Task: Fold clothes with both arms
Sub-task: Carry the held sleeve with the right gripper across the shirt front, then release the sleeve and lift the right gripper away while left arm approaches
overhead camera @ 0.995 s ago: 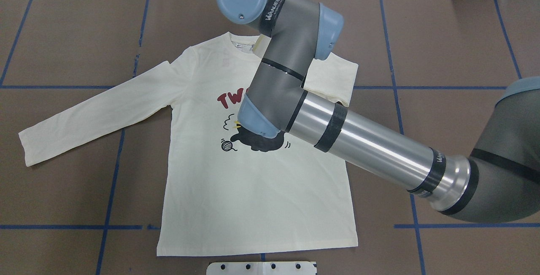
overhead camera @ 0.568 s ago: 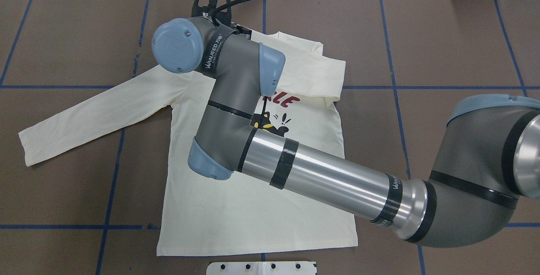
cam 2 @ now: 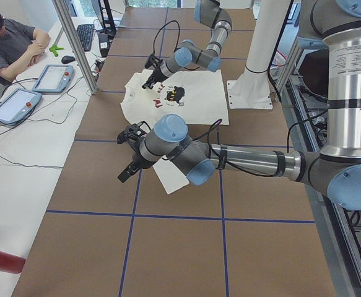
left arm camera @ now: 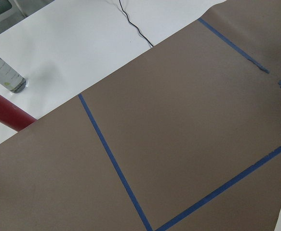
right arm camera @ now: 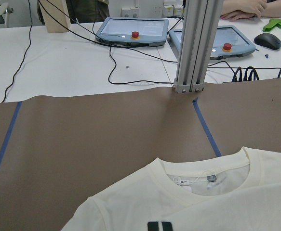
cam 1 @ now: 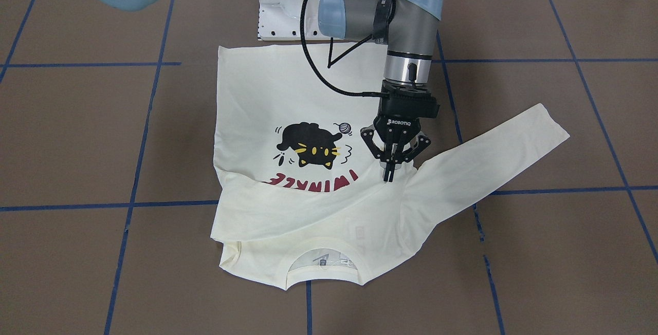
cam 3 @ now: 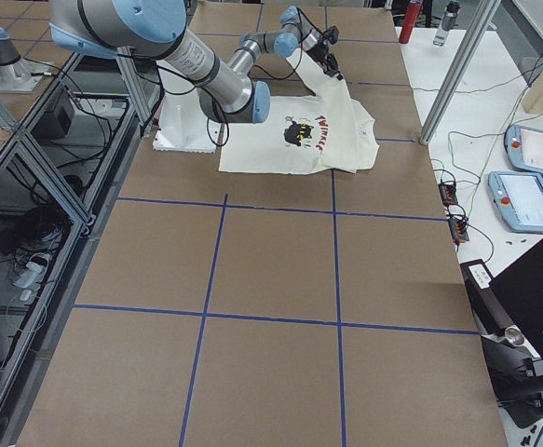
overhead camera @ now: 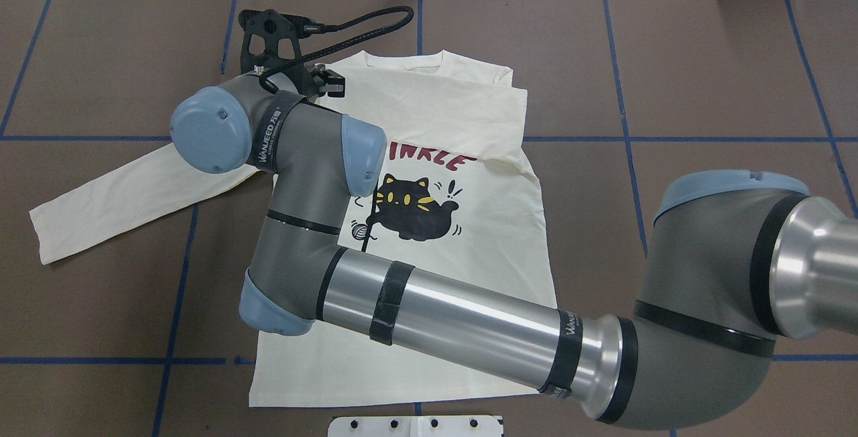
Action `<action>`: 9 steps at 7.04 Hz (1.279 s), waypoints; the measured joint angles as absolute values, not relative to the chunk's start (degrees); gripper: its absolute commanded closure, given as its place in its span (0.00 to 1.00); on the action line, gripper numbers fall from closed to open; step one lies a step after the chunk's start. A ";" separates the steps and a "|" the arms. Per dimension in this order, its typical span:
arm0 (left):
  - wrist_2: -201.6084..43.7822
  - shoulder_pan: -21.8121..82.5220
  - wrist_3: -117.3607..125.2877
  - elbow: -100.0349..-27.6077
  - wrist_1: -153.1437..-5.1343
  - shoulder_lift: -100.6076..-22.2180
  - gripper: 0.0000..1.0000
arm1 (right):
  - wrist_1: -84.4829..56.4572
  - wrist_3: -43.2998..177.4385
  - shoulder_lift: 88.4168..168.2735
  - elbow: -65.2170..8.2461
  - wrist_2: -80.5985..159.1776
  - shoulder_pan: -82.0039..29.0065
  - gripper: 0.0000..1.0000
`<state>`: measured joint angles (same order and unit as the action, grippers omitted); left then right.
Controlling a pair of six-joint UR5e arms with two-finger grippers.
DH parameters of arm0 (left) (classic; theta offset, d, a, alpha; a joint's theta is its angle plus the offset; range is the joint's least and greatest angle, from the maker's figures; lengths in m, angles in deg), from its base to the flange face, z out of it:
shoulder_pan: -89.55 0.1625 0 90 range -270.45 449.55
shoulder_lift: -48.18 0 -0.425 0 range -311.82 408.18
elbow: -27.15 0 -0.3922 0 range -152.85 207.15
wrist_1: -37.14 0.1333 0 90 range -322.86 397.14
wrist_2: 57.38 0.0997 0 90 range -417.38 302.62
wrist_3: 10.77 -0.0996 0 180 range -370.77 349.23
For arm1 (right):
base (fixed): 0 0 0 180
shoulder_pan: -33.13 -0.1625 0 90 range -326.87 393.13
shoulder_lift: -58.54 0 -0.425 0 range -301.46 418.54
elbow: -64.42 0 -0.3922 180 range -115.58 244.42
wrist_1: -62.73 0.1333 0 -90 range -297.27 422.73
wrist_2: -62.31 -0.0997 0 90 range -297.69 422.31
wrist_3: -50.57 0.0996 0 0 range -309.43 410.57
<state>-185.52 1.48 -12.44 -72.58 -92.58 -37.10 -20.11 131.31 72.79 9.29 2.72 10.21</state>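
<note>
One sleeve [cam 1: 298, 201] already lies folded across the chest of the T-shirt [cam 1: 257, 98], with the right claw [cam 1: 388, 177] pinched shut on its cuff. Just past that claw the other sleeve [cam 1: 504, 145] sprawls on the worktop [cam 1: 77, 134], unfolded, and I'd say the body folds remain too. The left claw [cam 2: 124, 175] hangs well aside, empty; I cannot tell whether it is open.

Lighting bright and even, from above. Shadows soft and faint beneath the right arm [overhead camera: 469, 313] on the T-shirt [overhead camera: 499, 256]. A glare streak runs along the arm's silver tube. The white table [left arm camera: 82, 43] is nearly overexposed. All frames sharp.
</note>
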 measured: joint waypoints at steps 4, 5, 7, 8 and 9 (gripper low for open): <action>-185.52 1.48 -12.44 -72.57 -92.59 -37.16 0.01 | -19.85 131.48 70.18 10.68 2.14 11.73 0.00; -185.52 1.48 -12.44 -72.57 -92.59 -37.16 0.01 | -19.86 131.50 69.68 10.70 -0.12 11.27 0.00; -185.51 1.58 -12.39 -72.60 -92.55 -37.27 0.00 | -20.06 131.28 69.30 10.56 -8.39 8.21 0.00; -185.47 1.61 -12.02 -72.51 -92.55 -37.87 0.01 | -20.56 130.90 69.46 10.35 -13.85 5.31 0.00; -185.45 1.94 -10.04 -72.18 -93.21 -39.16 0.00 | -22.32 129.09 70.22 9.12 -20.81 1.37 0.00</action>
